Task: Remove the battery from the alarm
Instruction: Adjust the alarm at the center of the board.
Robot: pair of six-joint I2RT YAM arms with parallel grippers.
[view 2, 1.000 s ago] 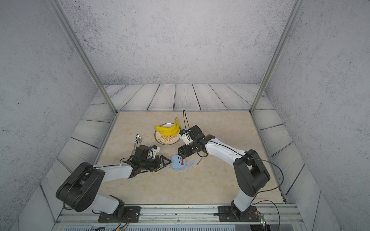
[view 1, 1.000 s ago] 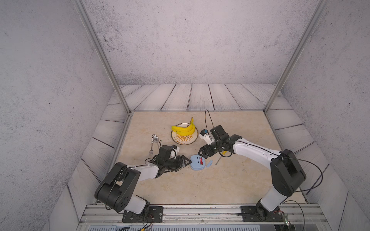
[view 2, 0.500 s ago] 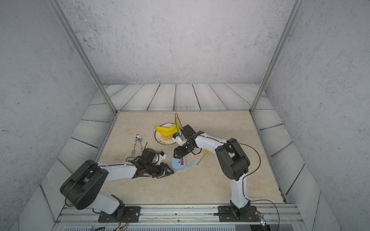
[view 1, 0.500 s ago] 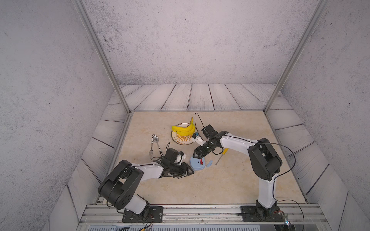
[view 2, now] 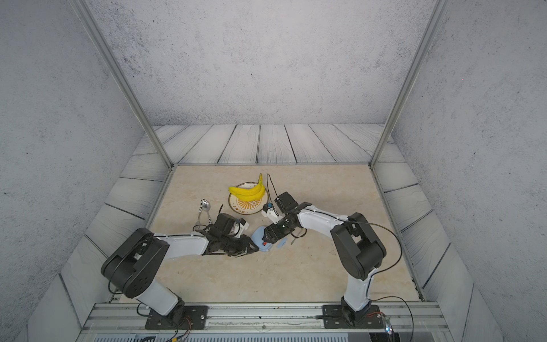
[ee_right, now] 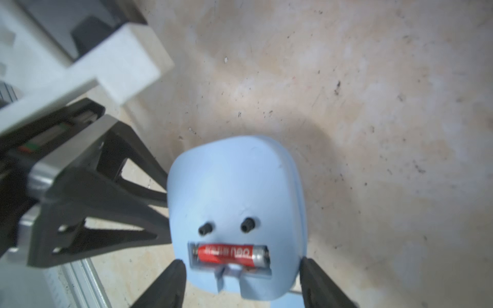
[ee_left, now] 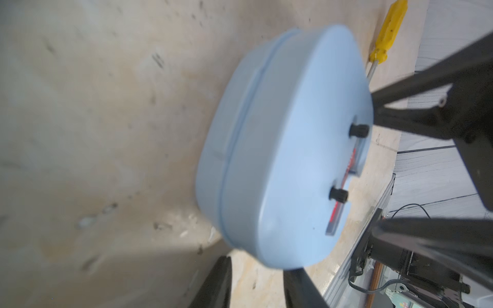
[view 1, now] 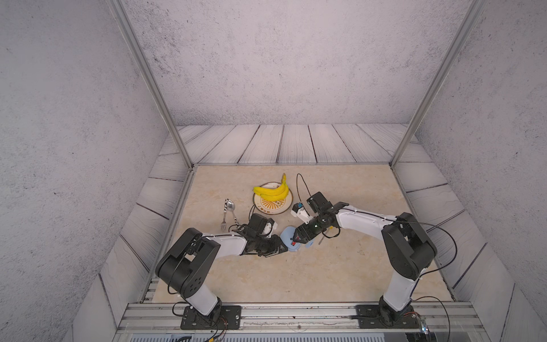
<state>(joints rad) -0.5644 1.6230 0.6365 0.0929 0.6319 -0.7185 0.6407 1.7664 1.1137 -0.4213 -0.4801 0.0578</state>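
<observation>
Lying near alarm (view 1: 287, 236): screwdriver (ee_left: 390, 31), plate (view 1: 271, 210), spoon (view 1: 230, 205).

Both top views are softly lit and sharp, though the frame posts (view 1: 148, 83) splay outward toward the edges. The left wrist view is blurred, smearing the alarm (ee_left: 280, 149). In the right wrist view the battery (ee_right: 232, 254) label reads soft, and the alarm throws a broad diffuse shadow on the tabletop (ee_right: 373, 106).
</observation>
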